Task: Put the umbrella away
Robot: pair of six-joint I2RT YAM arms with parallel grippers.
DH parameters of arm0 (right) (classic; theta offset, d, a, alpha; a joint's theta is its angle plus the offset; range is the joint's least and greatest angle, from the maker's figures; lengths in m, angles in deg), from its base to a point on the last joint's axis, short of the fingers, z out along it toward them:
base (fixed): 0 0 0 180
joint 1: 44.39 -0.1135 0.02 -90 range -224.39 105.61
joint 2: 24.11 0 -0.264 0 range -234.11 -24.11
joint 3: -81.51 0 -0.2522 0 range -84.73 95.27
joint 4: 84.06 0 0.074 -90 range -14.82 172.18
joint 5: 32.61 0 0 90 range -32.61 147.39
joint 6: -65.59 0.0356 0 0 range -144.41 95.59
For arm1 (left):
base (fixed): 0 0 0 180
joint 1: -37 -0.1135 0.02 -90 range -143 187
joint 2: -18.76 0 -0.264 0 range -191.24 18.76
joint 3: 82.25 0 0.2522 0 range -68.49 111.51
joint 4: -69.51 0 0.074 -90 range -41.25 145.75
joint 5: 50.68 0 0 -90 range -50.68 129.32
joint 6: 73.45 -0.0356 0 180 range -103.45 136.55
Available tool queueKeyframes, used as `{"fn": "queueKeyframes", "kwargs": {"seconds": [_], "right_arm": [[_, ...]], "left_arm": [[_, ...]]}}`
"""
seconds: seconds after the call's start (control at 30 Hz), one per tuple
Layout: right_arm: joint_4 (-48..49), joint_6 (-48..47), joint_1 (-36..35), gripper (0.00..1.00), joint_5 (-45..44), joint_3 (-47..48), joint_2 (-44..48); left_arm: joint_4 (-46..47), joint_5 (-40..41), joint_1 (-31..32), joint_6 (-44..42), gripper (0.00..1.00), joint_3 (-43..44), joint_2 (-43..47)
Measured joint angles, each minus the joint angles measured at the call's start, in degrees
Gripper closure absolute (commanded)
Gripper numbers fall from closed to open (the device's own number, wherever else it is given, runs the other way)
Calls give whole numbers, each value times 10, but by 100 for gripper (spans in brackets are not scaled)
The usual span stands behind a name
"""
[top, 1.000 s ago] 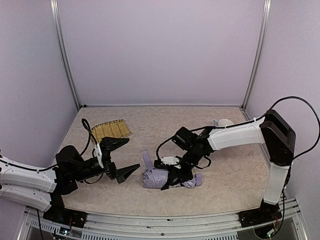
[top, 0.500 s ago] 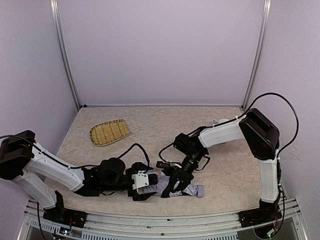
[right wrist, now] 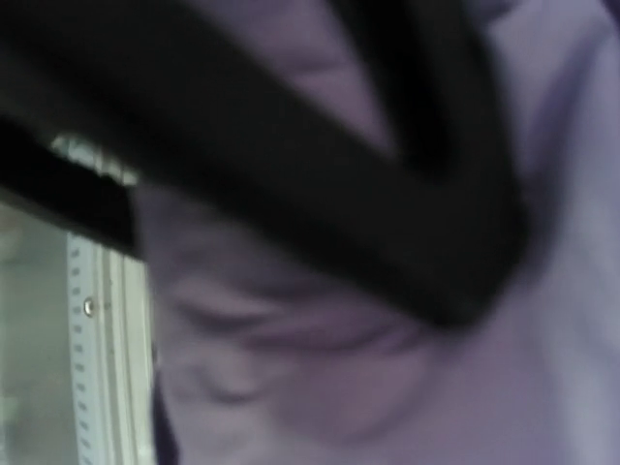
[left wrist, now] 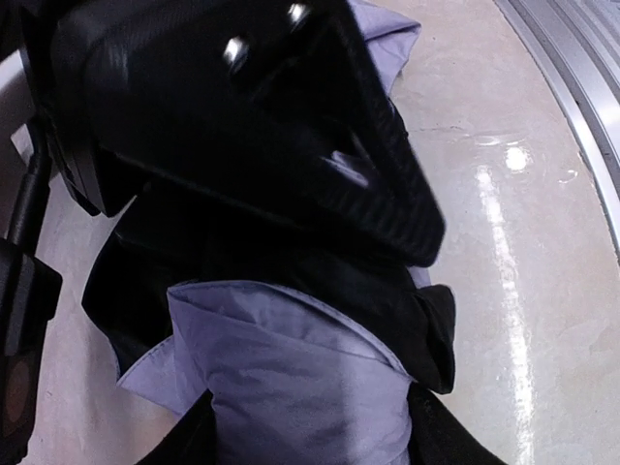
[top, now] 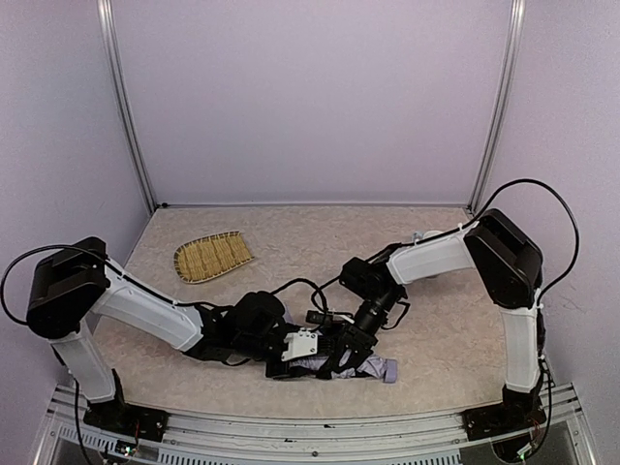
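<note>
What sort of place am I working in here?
Probably a lab robot test cell, not a home: plain pale walls, aluminium frame posts, and a beige tabletop with a metal rail at the near edge.

Flat tabletop point(top: 446, 329), beige w/ faint mottled speckle; surface glossy, bright light streaks show on it in left wrist view. Grey metal rail point(top: 291, 424) runs along its near edge.

Two things lie on it, besides a white cup at back right, mostly hidden behind the right arm:
- Shallow oval tray point(top: 213, 257) of yellow-tan woven straw: back-left qtr, flat, well apart from the other item.
- Compact folding umbrella point(top: 380, 369), pale lavender fabric w/ black underside: near centre, close to front edge, lying on its side, roughly L-R. Fabric bunched & creased, black folds between lavender ones. Right end rests bare on the surface; rest partly hidden. Right wrist view too blurred, only lavender cloth of the umbrella readable.
</note>
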Motion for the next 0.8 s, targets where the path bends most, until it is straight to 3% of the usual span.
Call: {"fn": "queueKeyframes", "kwargs": {"seconds": [0.1,0.23,0.63,0.8], "right_arm": [[18,15,5,25,-6,-22,26],[72,30,11,20,-50,-71,81],[218,69,18,21,-323,-224,287],[300,44,-37,24,-433,-292,379]], "left_arm": [[-35,-32,-14,11,64,31,-14],[-66,-77,-34,37,66,73,-39],[-129,-224,-93,110,68,159,-110],[-165,-291,-117,124,68,196,-141]]}}
